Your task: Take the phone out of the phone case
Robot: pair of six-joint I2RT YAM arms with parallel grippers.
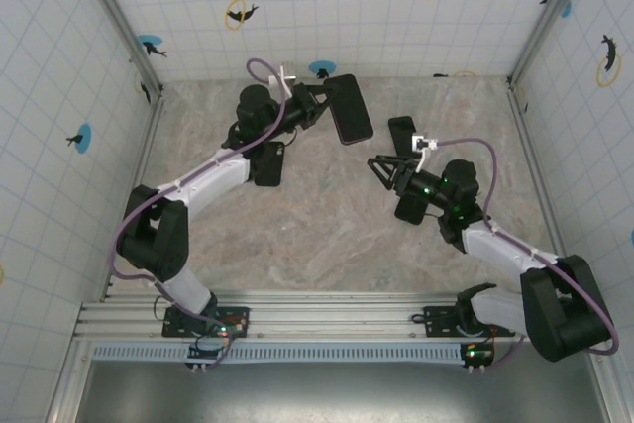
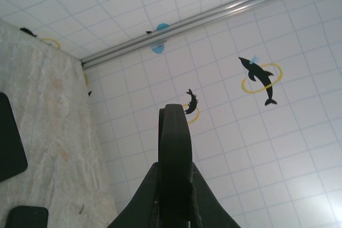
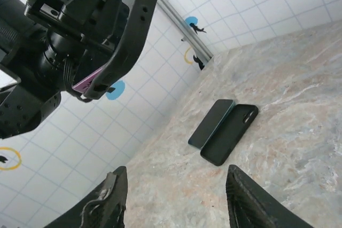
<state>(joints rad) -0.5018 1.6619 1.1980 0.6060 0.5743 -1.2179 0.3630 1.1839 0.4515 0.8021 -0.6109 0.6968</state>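
The right jaws (image 3: 175, 170) are nearest. They are spread apart with nothing between them. They point across the tabletop (image 3: 299, 78) toward the other arm, so I think they are ready to take hold of something.

Just past them, 2 flat things lie side by side on the tabletop, touching. One looks like the phone (image 3: 210, 124), with a thin bluish edge. The other looks like a dark case (image 3: 231, 133) with nothing in it. Lying flat there, they are out of the way and cannot fall.

Further back, the left jaws (image 2: 175, 190) are pinching 1 edge of a dark slab (image 1: 350, 109). They hold it up off the tabletop, and the rest of it sticks out toward the right arm. I think it is held this way so the other arm can reach it. I cannot tell if this slab is a phone, a case, or a phone inside a case.
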